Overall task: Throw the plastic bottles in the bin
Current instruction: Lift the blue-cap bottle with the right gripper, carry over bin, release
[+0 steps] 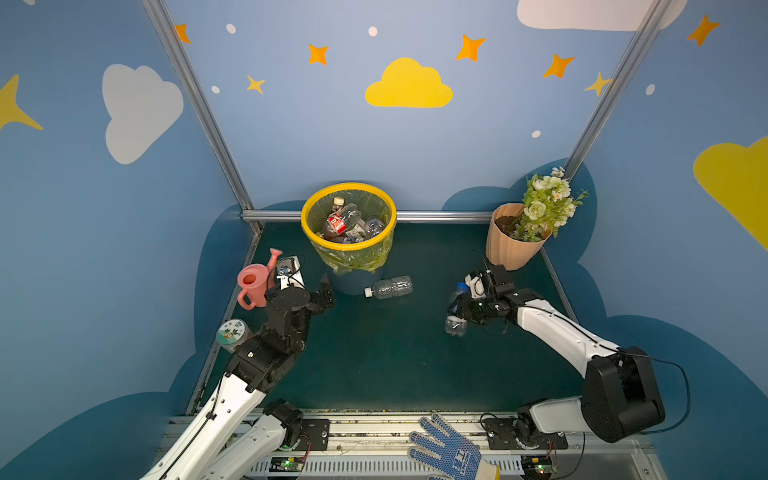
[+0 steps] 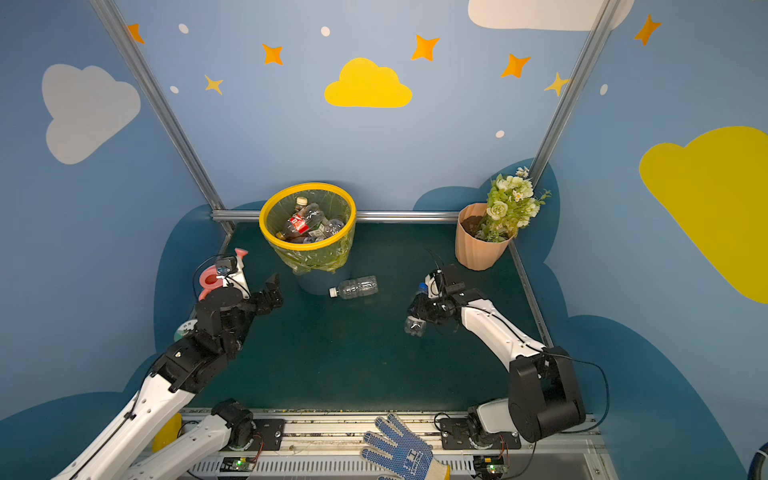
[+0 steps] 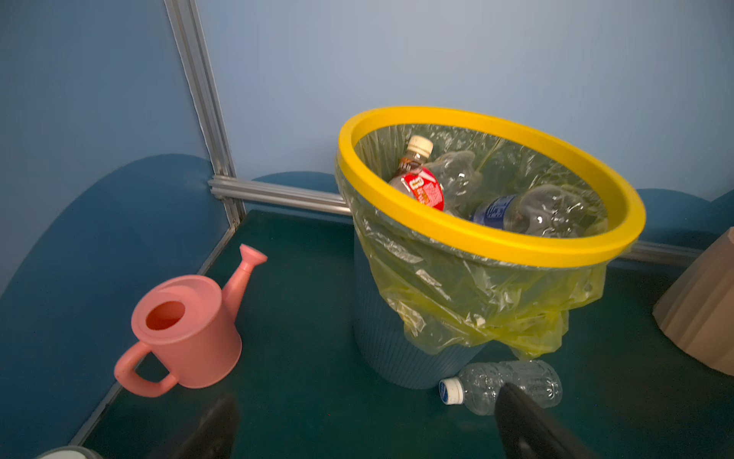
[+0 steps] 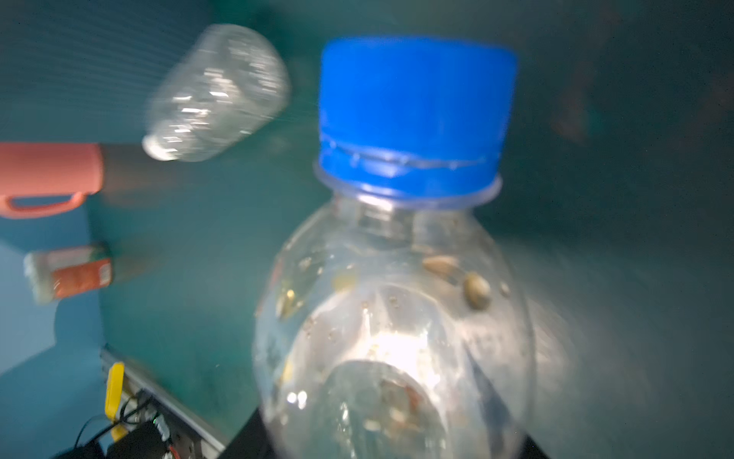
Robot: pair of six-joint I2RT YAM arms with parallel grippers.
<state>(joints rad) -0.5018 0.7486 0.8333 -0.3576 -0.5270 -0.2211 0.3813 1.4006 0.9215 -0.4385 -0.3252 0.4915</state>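
Observation:
My right gripper is shut on a clear plastic bottle with a blue cap, held just above the green table on the right. In the right wrist view this bottle fills the picture, cap pointing away. Another clear bottle with a white cap lies on its side at the foot of the bin. The bin has a yellow rim and bag liner and holds several bottles. My left gripper stands open and empty, left of the bin's base.
A pink watering can stands by the left wall, with a short round jar nearer the front. A peach flower pot fills the back right corner. A work glove rests on the front rail.

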